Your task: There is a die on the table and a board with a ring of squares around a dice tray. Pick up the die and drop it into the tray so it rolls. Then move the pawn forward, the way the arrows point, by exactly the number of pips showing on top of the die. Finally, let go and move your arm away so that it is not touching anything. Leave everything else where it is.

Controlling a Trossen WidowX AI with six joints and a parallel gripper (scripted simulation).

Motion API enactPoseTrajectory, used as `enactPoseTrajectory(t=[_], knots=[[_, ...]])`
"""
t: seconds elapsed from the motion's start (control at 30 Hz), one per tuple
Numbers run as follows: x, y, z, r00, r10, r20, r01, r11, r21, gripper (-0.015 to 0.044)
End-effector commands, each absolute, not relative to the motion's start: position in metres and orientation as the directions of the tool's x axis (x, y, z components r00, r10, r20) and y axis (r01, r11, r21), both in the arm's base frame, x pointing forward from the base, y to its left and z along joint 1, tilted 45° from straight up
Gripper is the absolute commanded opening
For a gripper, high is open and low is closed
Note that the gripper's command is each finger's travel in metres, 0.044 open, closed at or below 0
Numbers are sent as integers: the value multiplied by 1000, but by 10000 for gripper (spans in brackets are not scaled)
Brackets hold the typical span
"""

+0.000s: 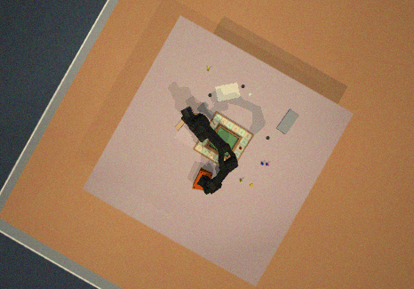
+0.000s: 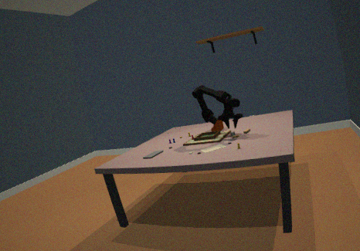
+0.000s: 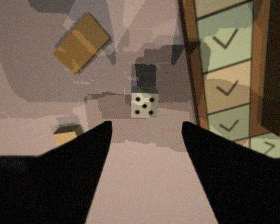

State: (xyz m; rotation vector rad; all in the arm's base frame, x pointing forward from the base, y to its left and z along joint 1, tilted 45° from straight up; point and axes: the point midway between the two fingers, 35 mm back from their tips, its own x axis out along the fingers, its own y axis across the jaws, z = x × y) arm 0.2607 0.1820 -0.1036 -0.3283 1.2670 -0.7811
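The die (image 3: 144, 105) lies on the table beside the board, with five pips on its top face. My gripper (image 2: 231, 127) (image 3: 147, 126) is open and empty, pointing down above the table. In the wrist view the die shows between and just beyond the fingertips. In the top view the arm hides the die and the fingers. The board (image 2: 189, 143) (image 3: 227, 87) has arrowed squares around the green dice tray (image 1: 227, 138). A red pawn (image 1: 240, 148) (image 2: 192, 137) stands on the ring, on the side away from the gripper.
A brown block (image 3: 82, 44) and a tan block (image 3: 66, 137) lie near the die. A cream card (image 1: 227, 92) (image 2: 213, 148), a grey slab (image 1: 288, 121) (image 2: 153, 154), a blue piece (image 1: 262, 163), a purple piece (image 1: 266, 164) and several small yellow and dark pieces lie around the board.
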Motion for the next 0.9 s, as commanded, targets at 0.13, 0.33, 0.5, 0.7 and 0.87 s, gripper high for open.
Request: enactPoseTrajectory(t=[0.13,0.33,0.5,0.7,0.87], knots=[[265,180,-104,109,-683,-722,369,702,-609,275],[267,172,-112,109,-683,-722,369,702,-609,275],[268,167,-118,109,-683,-722,369,702,-609,275],[269,160,-125,109,-684,-722,369,702,-609,275],[270,154,-131,109,-684,-721,369,702,-609,275]])
